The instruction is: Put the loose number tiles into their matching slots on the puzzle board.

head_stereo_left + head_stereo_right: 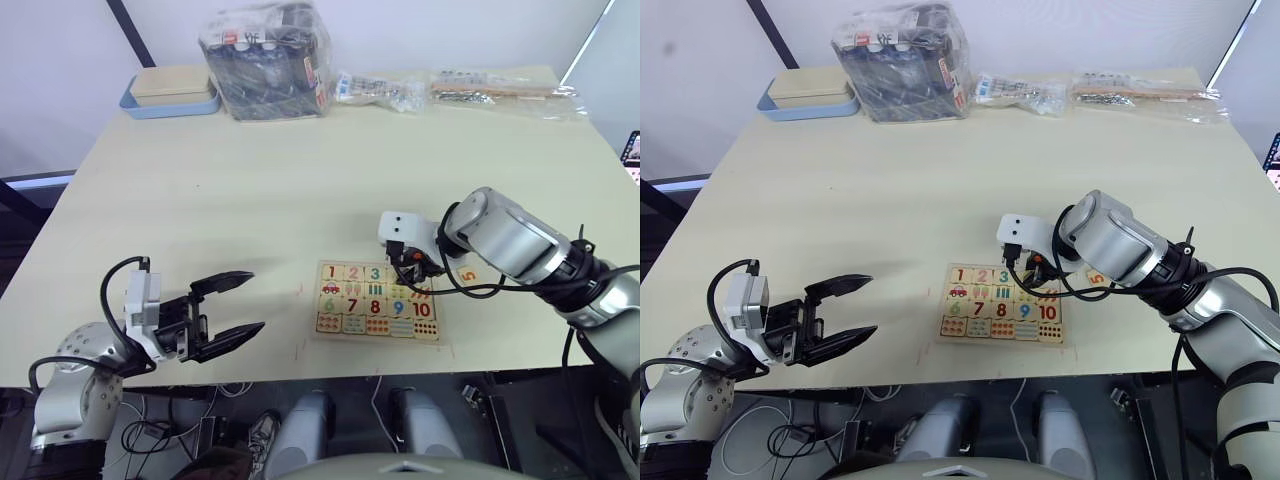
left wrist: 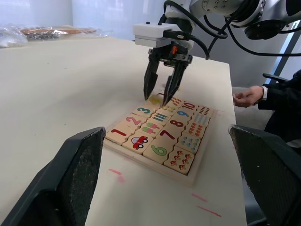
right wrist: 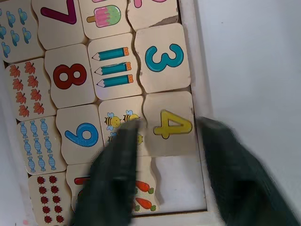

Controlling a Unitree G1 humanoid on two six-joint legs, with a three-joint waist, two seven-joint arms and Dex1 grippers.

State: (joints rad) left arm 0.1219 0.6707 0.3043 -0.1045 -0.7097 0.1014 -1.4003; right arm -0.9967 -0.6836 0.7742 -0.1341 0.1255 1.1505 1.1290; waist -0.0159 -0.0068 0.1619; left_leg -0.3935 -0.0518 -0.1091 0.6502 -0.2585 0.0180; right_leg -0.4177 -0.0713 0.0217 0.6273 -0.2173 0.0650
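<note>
From the left eye view, the puzzle board [image 1: 378, 301] sits lower centre of the frame on the counter [image 1: 250, 190], and the loose 5 tile [image 1: 468, 275] lies just off its right edge — nearest the right gripper [image 1: 413, 266]. The left gripper [image 1: 228, 310] hangs well apart at lower left, jaws spread and empty.

In the left wrist view the right jaws stand released over the board's far corner.

The right wrist view shows the 4 tile [image 3: 171, 124] seated between the released jaws, and one bare slot [image 3: 178, 182] beside it. My guess — the 5 goes there, with nothing in the way.

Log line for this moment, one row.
board: tiles 1-4 seated | tile 5: loose beside board | right gripper: open over tile 4 | left gripper: open, idle
</note>
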